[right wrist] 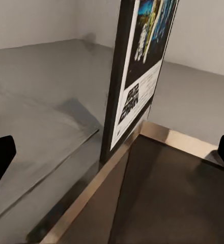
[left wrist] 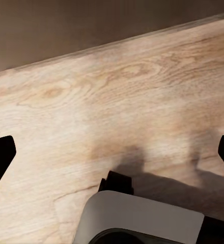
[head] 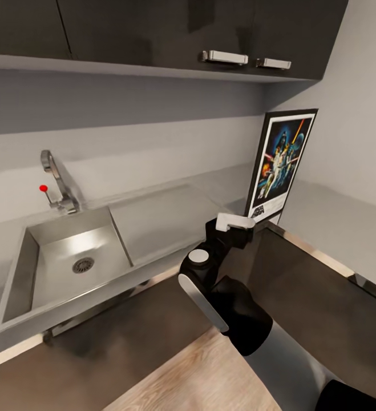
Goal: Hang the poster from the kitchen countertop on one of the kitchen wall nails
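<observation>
My right pincer (right wrist: 112, 150) is spread apart, holding nothing, just short of the poster (head: 281, 164). The poster stands upright at the inner corner of the kitchen countertop (head: 336, 220). Grasping, lifting and hanging all remain undone.

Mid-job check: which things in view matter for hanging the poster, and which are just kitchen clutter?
Job:
poster, standing upright in the corner
countertop under it
right gripper, open, close to the poster's bottom edge

Not the job:
sink
tap
upper cabinets
wood floor
</observation>
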`<state>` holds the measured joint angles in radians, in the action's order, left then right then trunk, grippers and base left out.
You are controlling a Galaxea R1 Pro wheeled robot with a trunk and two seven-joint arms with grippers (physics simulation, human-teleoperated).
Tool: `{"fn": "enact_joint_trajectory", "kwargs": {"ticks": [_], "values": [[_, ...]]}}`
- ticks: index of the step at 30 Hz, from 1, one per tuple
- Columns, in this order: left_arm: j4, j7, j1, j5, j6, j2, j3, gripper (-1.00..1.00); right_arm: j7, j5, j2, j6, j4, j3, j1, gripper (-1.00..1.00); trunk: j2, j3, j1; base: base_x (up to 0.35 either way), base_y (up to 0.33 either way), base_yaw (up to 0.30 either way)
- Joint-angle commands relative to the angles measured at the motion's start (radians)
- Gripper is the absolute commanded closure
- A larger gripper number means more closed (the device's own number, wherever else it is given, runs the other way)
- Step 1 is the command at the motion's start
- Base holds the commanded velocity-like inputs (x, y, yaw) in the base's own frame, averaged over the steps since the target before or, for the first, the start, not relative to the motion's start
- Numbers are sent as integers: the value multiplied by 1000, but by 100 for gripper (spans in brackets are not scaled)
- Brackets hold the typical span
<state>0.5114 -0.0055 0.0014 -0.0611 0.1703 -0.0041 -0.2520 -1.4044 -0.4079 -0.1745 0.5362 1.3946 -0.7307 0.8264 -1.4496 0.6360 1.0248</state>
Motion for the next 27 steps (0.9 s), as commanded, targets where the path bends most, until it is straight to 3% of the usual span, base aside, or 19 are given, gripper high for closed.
{"fn": "enact_joint_trajectory", "kwargs": {"ticks": [1, 5, 6, 14, 27], "values": [[1, -1, 0, -6, 1, 0, -1, -100, -8, -7, 0, 11, 0, -1, 1, -100, 0, 1, 0, 107, 0, 0], [1, -1, 0, -6, 1, 0, -1, -100, -4, -5, 0, 15, -5, 5, 13, -100, 0, 1, 0, 30, 0, 0], [1, -1, 0, -6, 1, 0, -1, -100, -4, -5, 0, 17, -37, 14, 74, -100, 0, 1, 0, 2, 0, 0], [1, -1, 0, -6, 1, 0, -1, -100, 1, -14, 0, 18, -65, 93, 97, -100, 0, 1, 0, 1, 0, 0], [1, -1, 0, -6, 1, 0, -1, -100, 0, -18, 0, 15, -68, 103, 100, -100, 0, 1, 0, 2, 0, 0]]}}
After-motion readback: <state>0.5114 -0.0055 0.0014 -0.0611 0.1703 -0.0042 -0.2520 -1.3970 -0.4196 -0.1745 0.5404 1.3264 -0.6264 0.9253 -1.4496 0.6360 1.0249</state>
